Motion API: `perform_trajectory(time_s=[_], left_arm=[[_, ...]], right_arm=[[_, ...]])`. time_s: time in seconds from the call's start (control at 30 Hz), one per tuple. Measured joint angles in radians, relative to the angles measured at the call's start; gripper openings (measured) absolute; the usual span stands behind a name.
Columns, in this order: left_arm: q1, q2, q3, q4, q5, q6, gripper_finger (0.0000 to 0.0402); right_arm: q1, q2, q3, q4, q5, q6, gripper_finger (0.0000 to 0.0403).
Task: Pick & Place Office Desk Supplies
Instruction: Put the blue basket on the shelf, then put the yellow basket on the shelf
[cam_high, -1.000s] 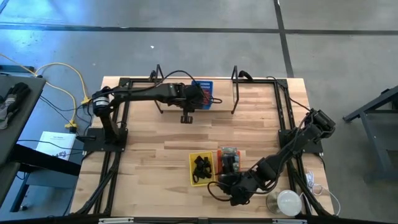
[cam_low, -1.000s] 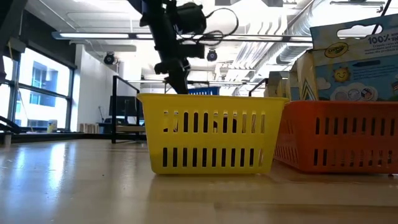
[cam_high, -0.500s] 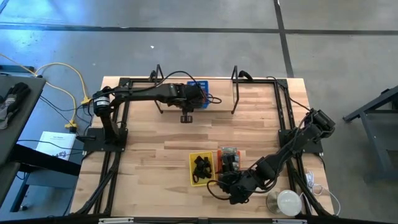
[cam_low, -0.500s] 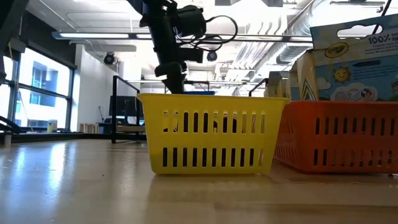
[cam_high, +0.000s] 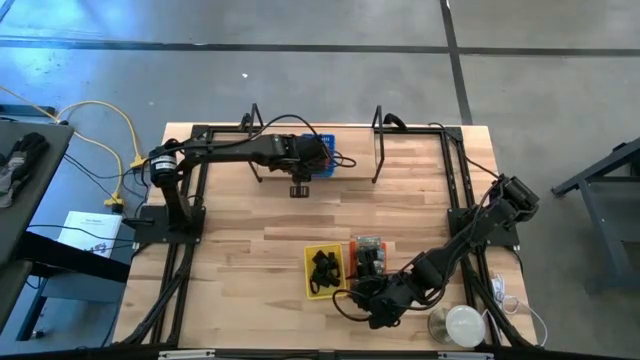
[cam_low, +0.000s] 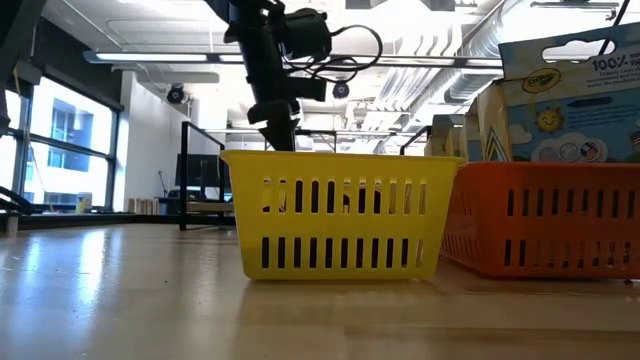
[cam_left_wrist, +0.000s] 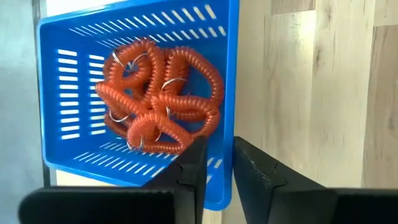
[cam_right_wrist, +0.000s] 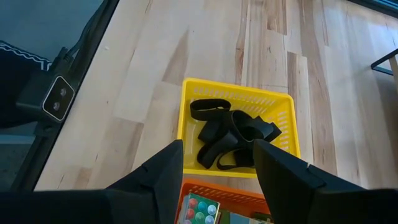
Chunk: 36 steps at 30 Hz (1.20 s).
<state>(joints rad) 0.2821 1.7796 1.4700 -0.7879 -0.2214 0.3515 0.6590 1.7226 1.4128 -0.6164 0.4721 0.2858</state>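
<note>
Left wrist view: tangled red coiled plastic loops (cam_left_wrist: 158, 102) heaped in blue slotted tray (cam_left_wrist: 62, 112), no single long axis; left end effector (cam_left_wrist: 217, 163) slightly parted, empty; right end effector (cam_right_wrist: 214, 163) spread, empty.

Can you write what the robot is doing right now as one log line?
left gripper: slightly open, empty, over blue tray edge | red coil loops: in blue tray | right gripper: open, empty, above orange tray
</note>
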Motion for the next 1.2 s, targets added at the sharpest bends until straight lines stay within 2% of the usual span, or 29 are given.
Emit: perform_trajectory(time_s=[0.13, 0.3, 0.5, 0.67, 0.87, 1.03, 1.1, 1.2], left_arm=[[-0.003, 0.000, 0.000, 0.001, -0.044, 0.019, 0.0081], [-0.024, -0.001, 0.000, 0.013, -0.150, 0.054, 0.0091], [-0.116, -0.009, 0.000, 0.018, -0.202, 0.085, 0.0093], [-0.207, -0.018, 0.000, 0.011, -0.284, 0.049, 0.0093], [-0.387, -0.117, 0.000, 0.000, -0.274, -0.067, 0.0093], [-0.579, -0.199, 0.001, 0.022, -0.145, -0.339, 0.0093], [-0.664, -0.210, 0.001, 0.074, -0.100, -0.431, 0.0093], [-0.790, -0.213, 0.001, 0.201, -0.101, -0.448, 0.0093]], right_arm=[[0.000, 0.000, 0.000, 0.000, 0.000, 0.000, 0.0183], [0.000, 0.000, 0.000, -0.001, 0.000, 0.000, 0.0183], [-0.001, 0.000, 0.000, 0.000, 0.000, -0.001, 0.0183], [-0.001, 0.000, 0.000, 0.000, -0.002, 0.001, 0.0183], [0.009, 0.000, 0.000, 0.007, -0.059, 0.003, 0.0183], [0.042, 0.000, 0.000, 0.008, -0.056, 0.005, 0.0183], [0.059, 0.000, 0.000, 0.011, -0.054, 0.006, 0.0183], [0.083, 0.000, 0.000, 0.027, -0.053, 0.008, 0.0183]])
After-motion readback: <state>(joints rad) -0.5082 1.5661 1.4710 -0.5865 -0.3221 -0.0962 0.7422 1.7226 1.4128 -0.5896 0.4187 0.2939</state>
